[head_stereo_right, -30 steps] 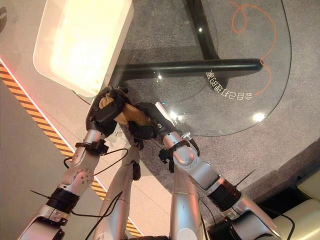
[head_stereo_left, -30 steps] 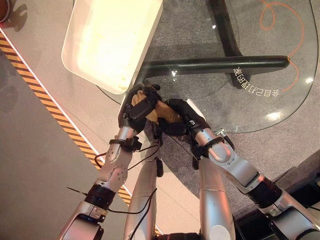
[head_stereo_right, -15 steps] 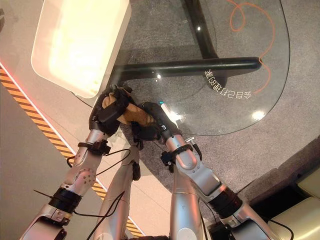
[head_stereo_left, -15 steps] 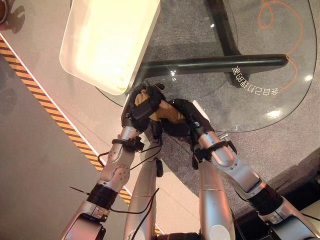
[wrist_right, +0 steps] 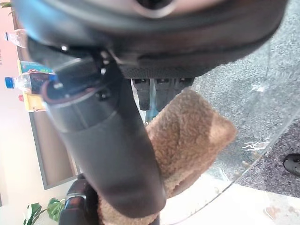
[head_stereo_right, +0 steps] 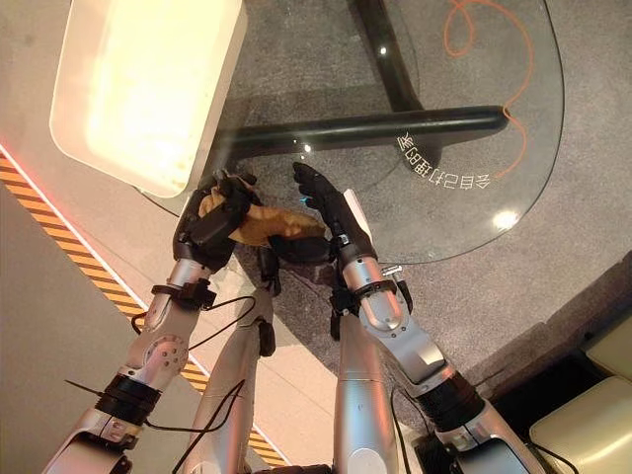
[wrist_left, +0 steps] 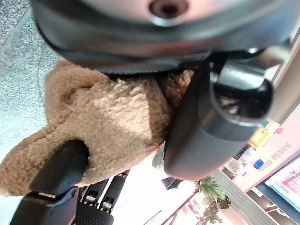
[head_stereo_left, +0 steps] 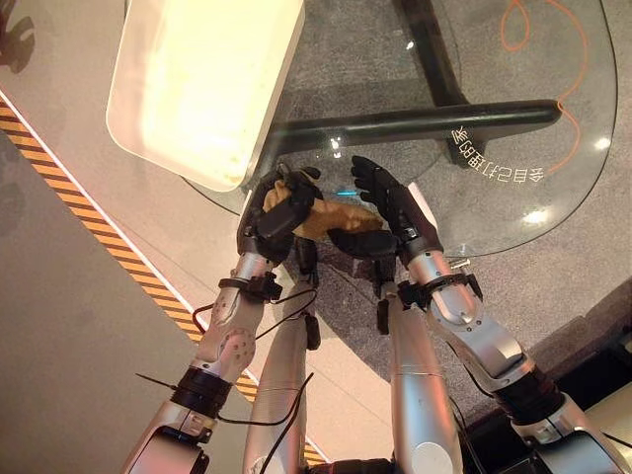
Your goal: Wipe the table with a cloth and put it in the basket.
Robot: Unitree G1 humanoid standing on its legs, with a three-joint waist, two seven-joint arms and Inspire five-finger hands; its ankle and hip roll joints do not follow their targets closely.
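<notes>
A brown fluffy cloth point(head_stereo_left: 331, 213) is bunched at the near edge of the round glass table point(head_stereo_left: 494, 207). My left hand point(head_stereo_left: 276, 211) is shut on the cloth's left end; in the left wrist view the fingers point(wrist_left: 56, 173) and the thumb point(wrist_left: 206, 131) curl round the cloth point(wrist_left: 108, 117). On the cloth's right side my right hand point(head_stereo_left: 399, 211) is open, with its fingers straight over the glass. Its thumb point(wrist_right: 117, 159) lies against the cloth point(wrist_right: 187, 136). A cream basket point(head_stereo_left: 252, 109) stands on the table just beyond the left hand.
A black bar of the table's foot point(head_stereo_left: 425, 118) shows through the glass, along with white lettering point(head_stereo_left: 499, 163). An orange line point(head_stereo_left: 553, 59) curls at the far right. A yellow-and-black striped tape point(head_stereo_left: 89, 217) runs across the floor to the left.
My right hand has let go of the cloth, and its fingers have straightened over the glass. The left hand still holds the cloth in much the same place.
</notes>
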